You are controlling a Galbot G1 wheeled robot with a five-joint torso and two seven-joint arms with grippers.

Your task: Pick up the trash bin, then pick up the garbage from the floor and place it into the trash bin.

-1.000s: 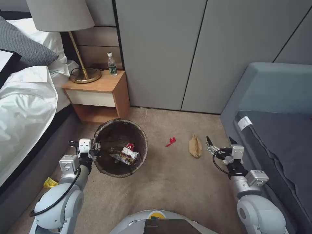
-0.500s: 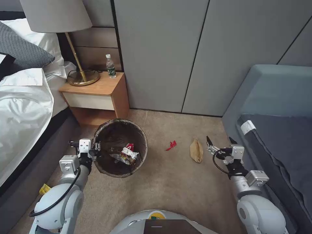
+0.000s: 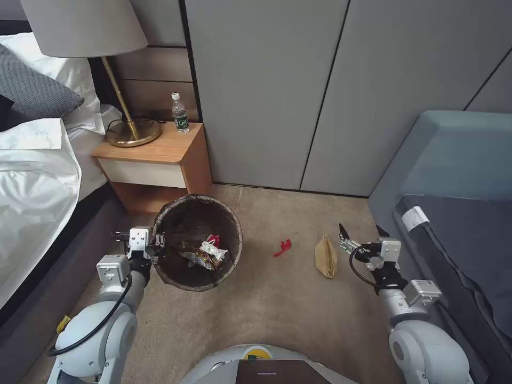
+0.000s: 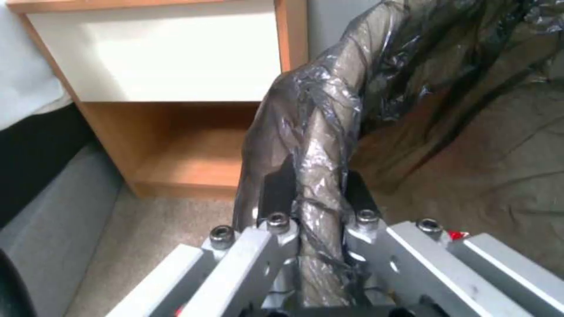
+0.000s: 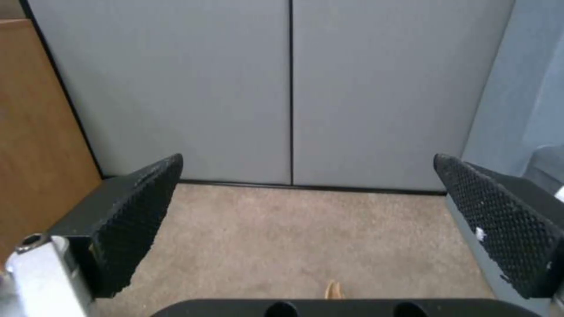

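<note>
— While clamped by the left gripper (image 3: 158, 245) at the near-left rim, fingers (image 4: 276, 189) pinched tight on the bag-lined edge: the trash bin (image 3: 198, 242), already lifted?

— Hard to tell from here; gripped for sure, with a red-and-white packet (image 3: 205, 253) already inside.

— Left to do?

— To the right, on the beige carpet (image 3: 277, 298): red scrap (image 3: 282, 247), then brown paper bag (image 3: 326, 256). Just beside the bag, the right gripper (image 3: 358, 230), fingers (image 5: 138, 207) spread wide, holding nothing.

— And the room?

— Bed (image 3: 37, 176), lamp (image 3: 85, 32) and water bottle (image 3: 180, 113) on the nightstand tabletop (image 3: 154, 146), grey wardrobe doors (image 3: 320, 90), blue sofa (image 3: 453, 176).
</note>
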